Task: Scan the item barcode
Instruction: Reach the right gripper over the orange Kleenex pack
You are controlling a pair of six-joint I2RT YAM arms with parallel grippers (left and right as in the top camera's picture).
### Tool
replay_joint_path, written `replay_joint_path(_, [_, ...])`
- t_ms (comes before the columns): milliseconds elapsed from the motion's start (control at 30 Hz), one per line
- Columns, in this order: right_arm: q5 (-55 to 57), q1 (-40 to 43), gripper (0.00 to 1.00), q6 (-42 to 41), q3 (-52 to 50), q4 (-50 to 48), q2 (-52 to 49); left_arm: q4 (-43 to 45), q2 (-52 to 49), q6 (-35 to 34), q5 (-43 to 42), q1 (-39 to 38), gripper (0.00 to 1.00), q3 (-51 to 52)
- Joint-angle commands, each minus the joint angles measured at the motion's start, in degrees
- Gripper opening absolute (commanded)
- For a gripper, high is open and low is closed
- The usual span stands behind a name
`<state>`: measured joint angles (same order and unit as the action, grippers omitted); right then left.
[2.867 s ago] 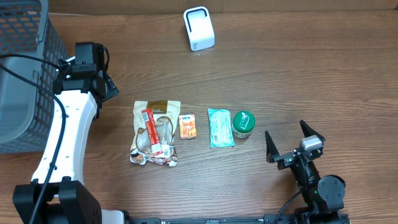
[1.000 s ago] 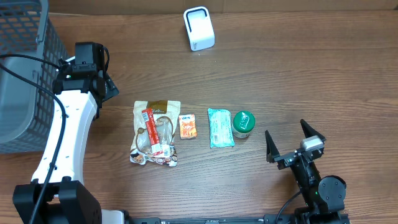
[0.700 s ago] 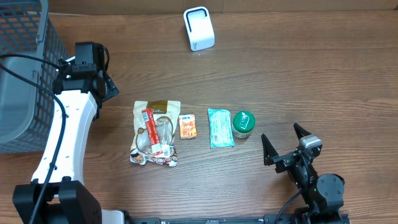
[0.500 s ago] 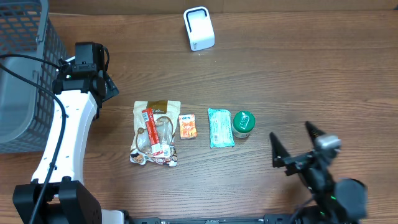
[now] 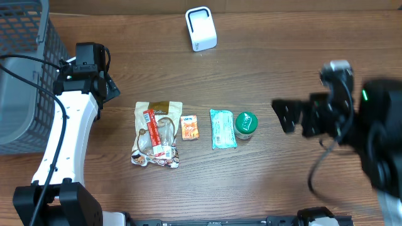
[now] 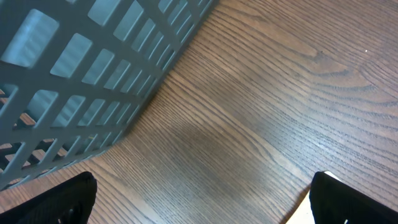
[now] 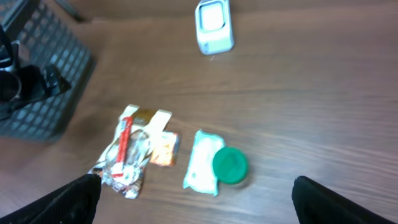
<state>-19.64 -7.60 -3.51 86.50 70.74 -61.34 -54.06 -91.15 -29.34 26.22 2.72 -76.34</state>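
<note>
Four items lie in a row mid-table: a large snack bag (image 5: pixel 156 133), a small orange packet (image 5: pixel 189 127), a pale teal packet (image 5: pixel 222 129) and a green-lidded jar (image 5: pixel 245 124). A white scanner (image 5: pixel 201 28) stands at the back. My right gripper (image 5: pixel 308 119) hovers blurred, high above the table to the right of the jar, open and empty. Its wrist view looks down on the jar (image 7: pixel 230 165), the teal packet (image 7: pixel 200 163), the snack bag (image 7: pixel 127 155) and the scanner (image 7: pixel 214 25). My left gripper (image 5: pixel 107 88) is open over bare wood beside the basket. A barcode shows on the snack bag.
A grey mesh basket (image 5: pixel 25 75) fills the far left; its wall (image 6: pixel 93 68) is close in the left wrist view. The left arm runs down the left side of the table. Bare wood lies between the items and the scanner.
My right arm has lifted from the table's front right edge and swung up and back, now level with the jar on its right. The left arm and the items have not moved.
</note>
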Motion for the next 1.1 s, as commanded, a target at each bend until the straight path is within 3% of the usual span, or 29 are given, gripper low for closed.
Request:
replay_joint_path(0, [-8.9, 0.1, 1.0, -0.2, 3.2, 1.8, -6.5, 0.1, -0.2, 1.1, 0.7, -0.1, 1.0, -0.9])
replay_joint_path(33, [-11.3, 0.1, 0.97, -0.2, 3.2, 1.9, -8.5, 0.1, -0.2, 1.0, 0.7, -0.1, 1.0, -0.9])
replay_joint_path(100, [-14.2, 0.1, 0.56, -0.2, 3.2, 2.6, -11.9, 0.2, -0.2, 1.0, 0.7, -0.1, 1.0, -0.9])
replay_joint_path(133, [-14.7, 0.0, 0.44, -0.3, 3.1, 3.7, -13.7, 0.2, -0.2, 1.1, 0.7, -0.1, 1.0, -0.9])
replay_joint_path(233, [-14.5, -1.2, 0.25, -1.0, 3.1, 6.8, -19.0, 0.2, -0.2, 1.1, 0.7, -0.1, 1.0, -0.9])
replay_joint_path(400, [-11.0, -7.8, 0.24, -1.6, 2.8, 7.1, -25.8, 0.1, -0.2, 1.1, 0.7, -0.1, 1.0, -0.9])
replay_joint_path(667, [1.7, -20.1, 0.26, -13.2, 2.7, -0.7, -33.7, 0.2, -0.2, 1.0, 0.7, -0.1, 1.0, -0.9])
replay_joint_path(1067, [2.3, -29.3, 0.29, -14.8, 2.7, -10.9, -46.3, 0.2, -0.2, 1.1, 0.7, -0.1, 1.0, -0.9])
